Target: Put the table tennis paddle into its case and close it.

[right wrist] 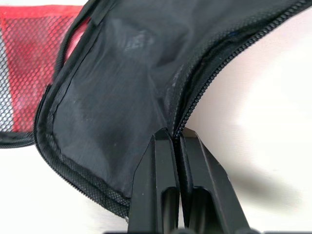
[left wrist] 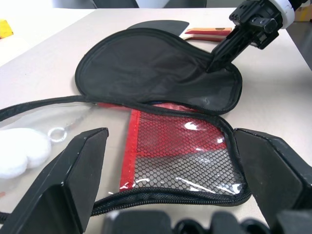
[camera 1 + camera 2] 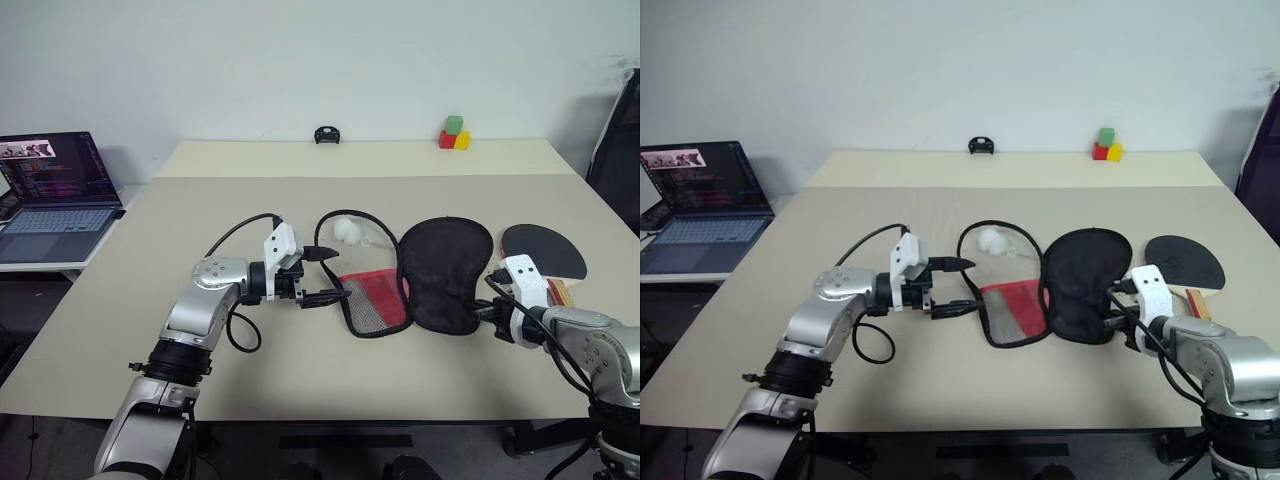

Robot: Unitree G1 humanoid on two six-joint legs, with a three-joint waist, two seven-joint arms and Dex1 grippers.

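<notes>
The case (image 3: 445,275) lies unzipped and spread flat mid-table, with its black half to the right and its red mesh half (image 3: 375,300) to the left. My right gripper (image 1: 175,137) is shut on the zip edge of the black half, at its near right side (image 3: 483,312). The table tennis paddle (image 3: 545,250) lies just right of the case, black face up, with its handle partly hidden behind my right hand. My left gripper (image 3: 340,272) stands open and level at the left rim of the mesh half, nothing between its fingers (image 2: 83,161).
White balls (image 3: 348,230) sit in a clear pouch behind the mesh half. An open laptop (image 3: 55,195) rests on a side table at far left. Coloured blocks (image 3: 454,133) and a small black object (image 3: 326,135) stand at the table's far edge.
</notes>
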